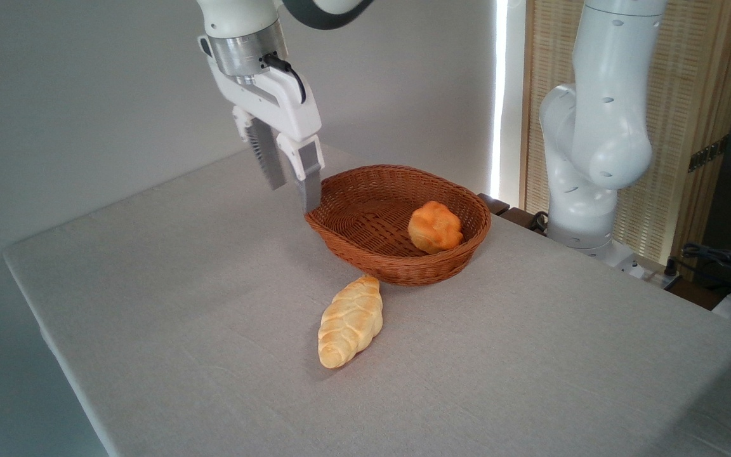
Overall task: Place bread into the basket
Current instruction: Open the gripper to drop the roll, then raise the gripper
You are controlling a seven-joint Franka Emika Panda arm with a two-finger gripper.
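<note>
Golden-orange, the lumpy round bun [434, 226] sat inside the reddish-brown oval wicker basket [365, 190], showing no clear long axis. Beside the basket's left rim, the gripper [292, 190] hung empty, fingers apart.

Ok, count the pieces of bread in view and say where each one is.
2. The round orange bun lies inside the wicker basket, toward its right side. The pale braided loaf lies on the table just in front of the basket. Nothing seems hidden.

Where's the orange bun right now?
The bun lies inside the wicker basket, against its right-hand wall, behind the braided loaf that lies on the table. The gripper hangs empty over the basket's left rim.
</note>
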